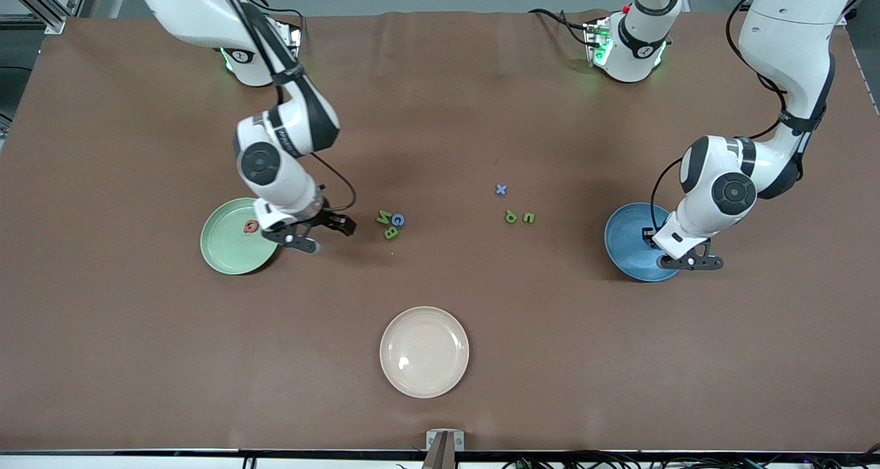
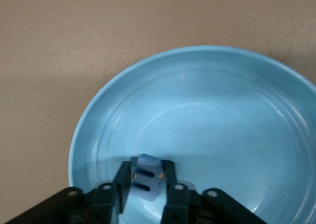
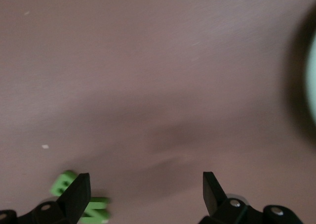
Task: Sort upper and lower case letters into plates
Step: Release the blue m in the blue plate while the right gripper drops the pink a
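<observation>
Two plates take the letters: the light green plate [image 1: 230, 245] lies toward the right arm's end of the table and the blue plate [image 1: 629, 243] toward the left arm's end, while a cream-white plate [image 1: 424, 351] sits near the table edge closest to the front camera. A red Q [image 1: 251, 226] rests in the green plate. The right gripper [image 1: 317, 234] hangs over the bare table just beside that plate, its fingers [image 3: 77, 192] spread wide and holding nothing. Near the table's middle, the green N [image 1: 383, 216], blue G [image 1: 398, 219] and green B [image 1: 390, 233] lie bunched together. Toward the left arm's end from them lie the blue x [image 1: 501, 190] and, nearer the front camera, the green p [image 1: 510, 216] and green n [image 1: 528, 217] side by side. The left gripper [image 2: 147, 183] is low inside the blue plate, its fingers close around the blue m [image 2: 147, 178], which stands between them; whether they actually pinch it cannot be told.
</observation>
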Robot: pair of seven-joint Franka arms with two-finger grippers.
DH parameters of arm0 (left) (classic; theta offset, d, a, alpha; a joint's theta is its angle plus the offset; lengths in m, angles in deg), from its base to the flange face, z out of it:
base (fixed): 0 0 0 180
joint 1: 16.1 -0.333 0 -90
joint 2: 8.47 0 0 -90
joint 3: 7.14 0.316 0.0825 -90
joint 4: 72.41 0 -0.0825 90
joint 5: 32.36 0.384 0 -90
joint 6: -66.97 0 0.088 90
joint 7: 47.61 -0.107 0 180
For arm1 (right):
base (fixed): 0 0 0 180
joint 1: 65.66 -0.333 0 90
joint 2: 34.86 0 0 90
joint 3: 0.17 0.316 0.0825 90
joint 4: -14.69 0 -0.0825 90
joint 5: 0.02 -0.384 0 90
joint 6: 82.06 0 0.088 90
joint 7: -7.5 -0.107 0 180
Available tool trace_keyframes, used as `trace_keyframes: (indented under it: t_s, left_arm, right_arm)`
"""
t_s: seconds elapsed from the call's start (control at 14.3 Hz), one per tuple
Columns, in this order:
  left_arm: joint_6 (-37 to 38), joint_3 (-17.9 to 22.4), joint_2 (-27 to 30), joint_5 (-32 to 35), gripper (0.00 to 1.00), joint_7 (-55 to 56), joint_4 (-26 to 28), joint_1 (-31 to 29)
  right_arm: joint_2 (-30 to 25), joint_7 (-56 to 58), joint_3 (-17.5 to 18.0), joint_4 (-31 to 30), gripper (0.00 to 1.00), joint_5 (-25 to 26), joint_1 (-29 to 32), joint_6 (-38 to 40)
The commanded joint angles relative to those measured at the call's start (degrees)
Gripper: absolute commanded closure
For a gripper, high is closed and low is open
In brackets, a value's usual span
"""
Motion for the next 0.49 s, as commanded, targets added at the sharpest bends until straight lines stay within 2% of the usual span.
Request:
trace_keyframes:
  t_s: [0.0,0.21,0.42]
  left_arm:
    - [-0.27,-1.05,1.06,1.14,0.00,0.34,-0.20,-0.35]
    - [0.60,-4.82,4.75,0.61,0.00,0.78,-0.20,-0.44]
    - [2.97,-10.00,6.25,0.44,0.00,1.83,-1.60,-0.53]
  right_arm:
    - [6.75,-4.16,-0.70,6.55,0.00,0.11,-3.35,-0.61]
    - [9.83,-3.64,-0.62,6.83,0.00,1.51,-5.47,-6.41]
    - [10.80,-3.73,-0.62,7.27,0.01,1.69,-6.62,-7.13]
